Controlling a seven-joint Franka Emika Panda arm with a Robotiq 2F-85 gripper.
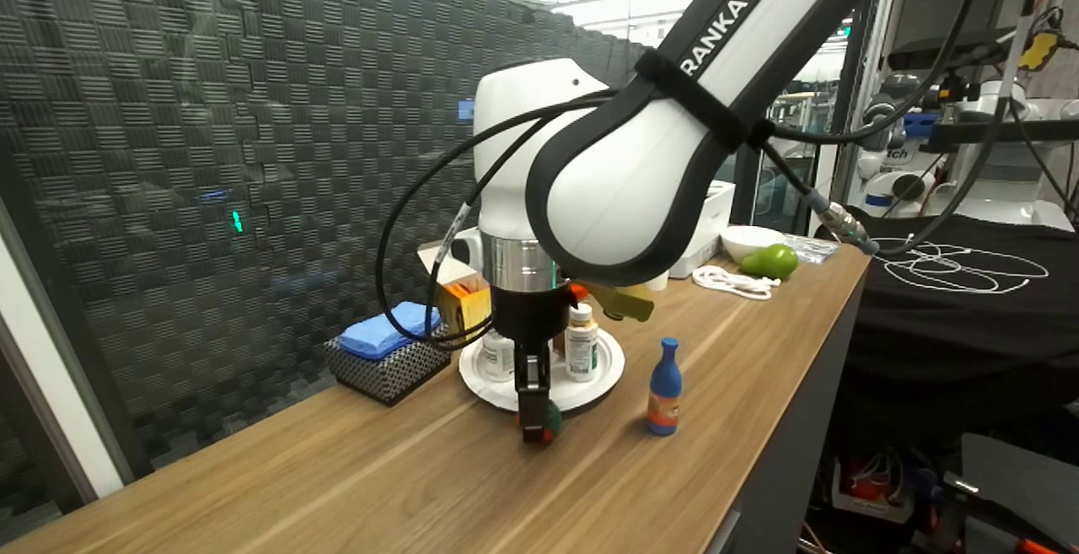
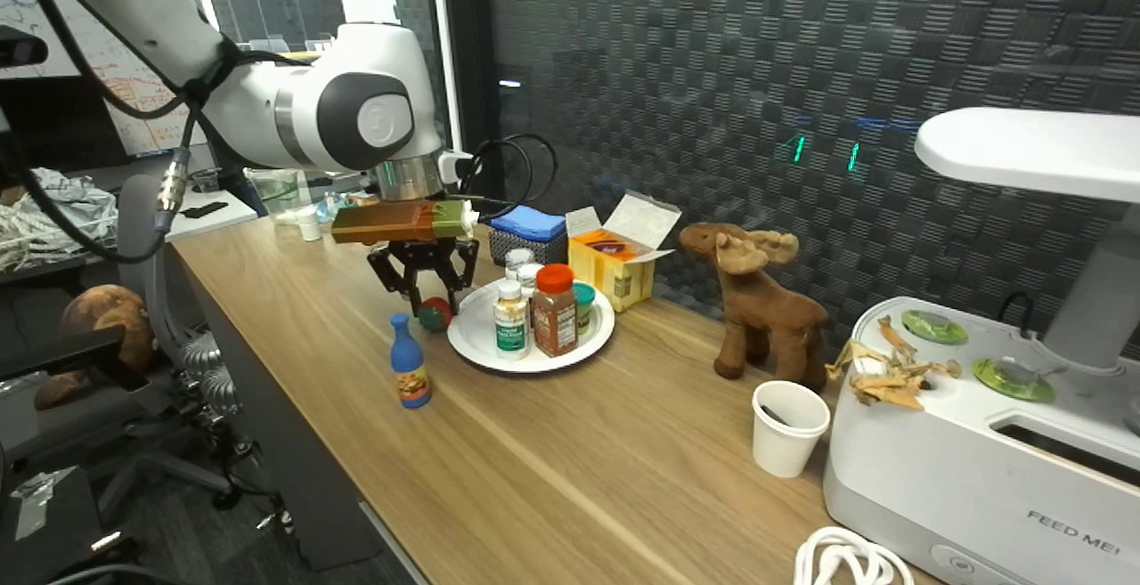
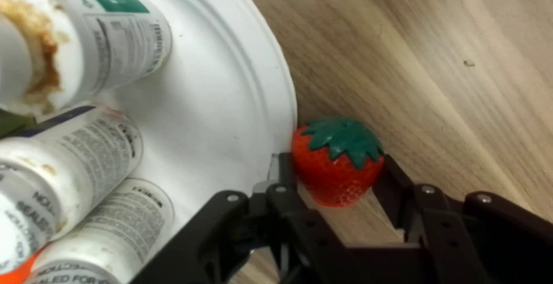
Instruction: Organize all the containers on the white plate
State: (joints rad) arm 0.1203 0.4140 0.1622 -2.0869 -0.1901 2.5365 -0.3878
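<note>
Containers share the white plate, flanked by a yellow carton and a strawberry the partly closed pincer grips.

strawberry: between the jaws of the gripper | plate: just right of the gripper in an exterior view, containers standing on it | box: behind the gripper (a cloth lies on top, from here) | carton: past the plate from the gripper

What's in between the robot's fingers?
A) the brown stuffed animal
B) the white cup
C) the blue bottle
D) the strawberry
D: the wrist view shows the gripper with a finger on either side of the red strawberry, just off the rim of the white plate.
</note>
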